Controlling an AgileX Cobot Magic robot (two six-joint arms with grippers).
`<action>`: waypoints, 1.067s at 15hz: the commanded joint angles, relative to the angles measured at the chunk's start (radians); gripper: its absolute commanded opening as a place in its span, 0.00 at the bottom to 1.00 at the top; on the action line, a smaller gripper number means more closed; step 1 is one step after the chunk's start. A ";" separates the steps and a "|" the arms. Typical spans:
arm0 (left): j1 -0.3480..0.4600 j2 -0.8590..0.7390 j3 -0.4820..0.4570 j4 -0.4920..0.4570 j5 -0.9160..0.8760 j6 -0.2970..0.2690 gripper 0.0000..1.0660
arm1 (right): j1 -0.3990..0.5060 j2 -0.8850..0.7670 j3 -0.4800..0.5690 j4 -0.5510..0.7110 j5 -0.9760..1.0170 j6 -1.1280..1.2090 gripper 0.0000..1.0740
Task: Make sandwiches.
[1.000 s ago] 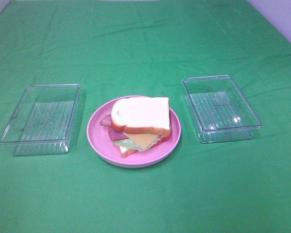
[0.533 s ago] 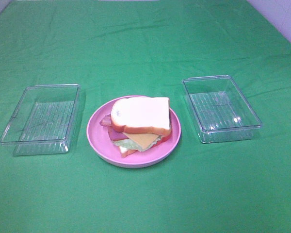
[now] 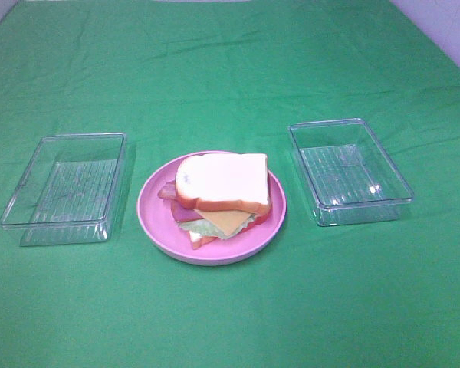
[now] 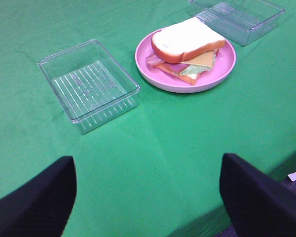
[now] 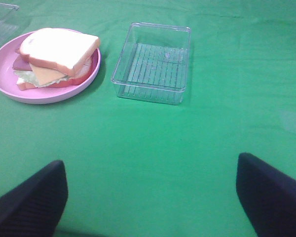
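Sandwich [image 3: 222, 192] sits stacked on the pink plate [image 3: 157, 218], centre of the table, betw. the two clear trays. Top bread slice [image 3: 224, 180] is white w/ orange-brown crust, lying flat and roughly square to the plate. Under it a yellow cheese square [image 3: 228, 222] pokes out at the near edge, pale green lettuce [image 3: 203, 227] just beside it to the left, reddish bacon [image 3: 167, 192] showing at the left side. Bottom slice only glimpsed as a crust corner at the near left. Whole stack sits toward the right/far part of the plate, bare pink rim showing near and left.

Left tray [image 3: 65, 188] is just beside the plate on the left, apart from it, nothing in it. Right tray [image 3: 349, 170] sits to the right, slightly farther back, also apart from the plate, nothing in it. All rest on a green cloth [image 3: 230, 314], a bit wrinkled toward the far side.

Left gripper [image 4: 147, 195]: fingers spread wide, holding nothing, near the table's near edge, well apart from the left tray. Right gripper [image 5: 150, 197]: also spread wide, nothing betw. the fingers, well short of the right tray. Neither arm shows in the high view.
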 commanded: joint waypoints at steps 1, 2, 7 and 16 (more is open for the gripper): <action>0.031 -0.019 0.002 -0.010 -0.012 0.006 0.72 | -0.002 -0.014 0.001 0.005 -0.005 -0.013 0.81; 0.031 -0.019 0.002 -0.010 -0.012 0.006 0.72 | -0.002 -0.014 0.001 0.005 -0.005 -0.013 0.81; 0.308 -0.019 0.002 -0.010 -0.012 0.006 0.72 | -0.002 -0.014 0.001 0.005 -0.005 -0.013 0.81; 0.496 -0.019 0.002 -0.009 -0.012 0.006 0.72 | -0.120 -0.014 0.001 0.007 -0.005 -0.013 0.81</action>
